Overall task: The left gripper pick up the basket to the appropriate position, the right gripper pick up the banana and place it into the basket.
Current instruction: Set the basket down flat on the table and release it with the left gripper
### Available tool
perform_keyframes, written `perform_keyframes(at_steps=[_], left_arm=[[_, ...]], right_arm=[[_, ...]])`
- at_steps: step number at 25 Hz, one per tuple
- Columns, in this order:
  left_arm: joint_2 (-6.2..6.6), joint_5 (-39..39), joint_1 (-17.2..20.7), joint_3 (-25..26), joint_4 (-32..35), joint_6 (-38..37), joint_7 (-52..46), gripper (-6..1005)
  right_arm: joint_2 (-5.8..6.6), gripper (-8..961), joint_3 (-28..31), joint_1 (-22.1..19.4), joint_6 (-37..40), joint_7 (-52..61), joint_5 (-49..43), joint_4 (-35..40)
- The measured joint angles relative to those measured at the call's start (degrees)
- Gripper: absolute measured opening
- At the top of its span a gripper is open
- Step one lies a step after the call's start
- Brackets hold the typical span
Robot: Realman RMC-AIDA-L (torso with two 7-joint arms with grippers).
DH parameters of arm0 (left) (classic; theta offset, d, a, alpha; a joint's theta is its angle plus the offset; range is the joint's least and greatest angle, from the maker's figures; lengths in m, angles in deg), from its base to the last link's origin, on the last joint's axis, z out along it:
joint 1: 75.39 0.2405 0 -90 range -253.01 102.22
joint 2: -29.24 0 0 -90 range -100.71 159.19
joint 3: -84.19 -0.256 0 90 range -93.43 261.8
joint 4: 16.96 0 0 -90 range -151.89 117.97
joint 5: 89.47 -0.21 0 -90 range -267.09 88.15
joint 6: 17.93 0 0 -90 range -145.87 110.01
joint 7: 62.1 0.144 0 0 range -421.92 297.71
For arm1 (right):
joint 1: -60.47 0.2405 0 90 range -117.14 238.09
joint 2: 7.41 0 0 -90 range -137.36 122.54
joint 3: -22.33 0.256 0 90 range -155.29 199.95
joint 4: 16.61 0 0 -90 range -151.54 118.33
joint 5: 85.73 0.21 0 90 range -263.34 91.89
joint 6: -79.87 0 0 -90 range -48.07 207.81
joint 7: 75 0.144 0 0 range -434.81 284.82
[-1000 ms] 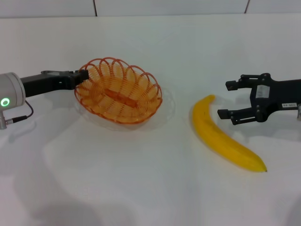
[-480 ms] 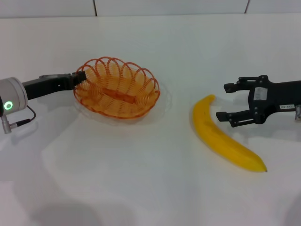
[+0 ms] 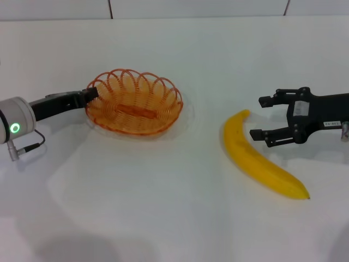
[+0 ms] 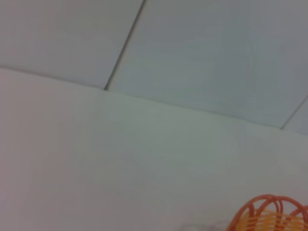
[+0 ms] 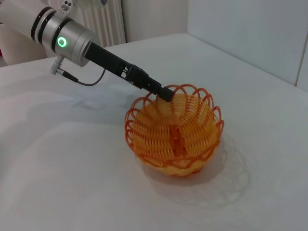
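The orange wire basket stands left of centre on the white table, and it also shows in the right wrist view. My left gripper is shut on its left rim, seen from the other arm's camera as a black tip pinching the scalloped edge. In the left wrist view only a bit of the basket's rim shows. The yellow banana lies on the table at the right. My right gripper hovers open just right of the banana's far end, not touching it.
A thin cable hangs off the left arm's silver cuff. The table's back edge meets a tiled wall. Bare table lies between the basket and the banana.
The left gripper has drawn the basket a little to the left and farther back, and the basket now sits flatter. The right gripper and the banana have hardly moved.
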Motion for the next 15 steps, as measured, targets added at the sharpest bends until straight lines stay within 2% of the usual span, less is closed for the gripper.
perform_keyframes(at_steps=[15], left_arm=[[-0.17,2.3,-0.34,-0.31,-0.58,0.0,1.36,166]], right_arm=[[-0.1,893,-0.03,0.0,0.0,0.01,0.0,0.0]])
